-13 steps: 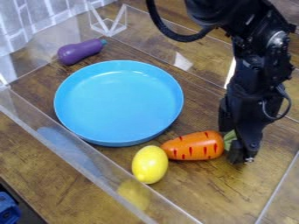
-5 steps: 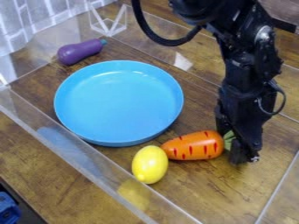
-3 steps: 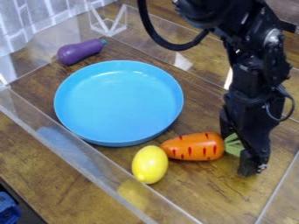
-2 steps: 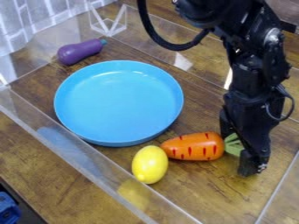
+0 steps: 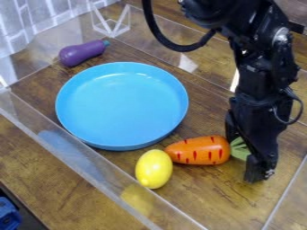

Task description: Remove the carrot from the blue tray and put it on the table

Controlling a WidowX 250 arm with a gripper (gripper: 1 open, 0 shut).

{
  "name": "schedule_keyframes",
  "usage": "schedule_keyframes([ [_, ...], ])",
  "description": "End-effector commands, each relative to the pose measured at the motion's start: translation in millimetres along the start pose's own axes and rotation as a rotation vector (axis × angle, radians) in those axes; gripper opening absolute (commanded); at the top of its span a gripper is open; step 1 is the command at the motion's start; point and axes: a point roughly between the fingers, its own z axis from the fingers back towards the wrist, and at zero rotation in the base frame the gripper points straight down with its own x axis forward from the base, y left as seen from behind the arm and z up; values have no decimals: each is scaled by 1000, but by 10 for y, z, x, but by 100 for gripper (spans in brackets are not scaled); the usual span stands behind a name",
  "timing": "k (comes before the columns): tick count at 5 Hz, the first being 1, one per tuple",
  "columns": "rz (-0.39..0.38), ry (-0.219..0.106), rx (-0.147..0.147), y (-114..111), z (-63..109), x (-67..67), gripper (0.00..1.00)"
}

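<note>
The orange carrot (image 5: 199, 150) lies on its side on the brown wooden table (image 5: 214, 83), just outside the front right rim of the round blue tray (image 5: 120, 103), which holds nothing. My black gripper (image 5: 247, 154) points down at the carrot's green leafy end, low over the table. Its jaws stand apart, one fingertip (image 5: 258, 168) beyond the leaves on the right, and they grip nothing. The carrot rests on the wood on its own.
A yellow lemon (image 5: 153, 168) lies against the carrot's left end, in front of the tray. A purple eggplant (image 5: 82, 53) sits behind the tray at the back left. Clear acrylic walls (image 5: 72, 166) edge the table at the front and left.
The jaws have spread apart off the carrot's leafy end, letting it go. The carrot stays where it lay on the table, and the arm has barely shifted.
</note>
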Motion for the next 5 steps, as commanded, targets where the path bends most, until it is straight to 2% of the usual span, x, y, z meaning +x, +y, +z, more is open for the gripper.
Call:
schedule_keyframes([
  [1,17,21,-22,-49,8,-36,100],
  [4,48,47,-43,-54,43,-71,100],
  [5,57,61,-46,-48,50,-81,0],
])
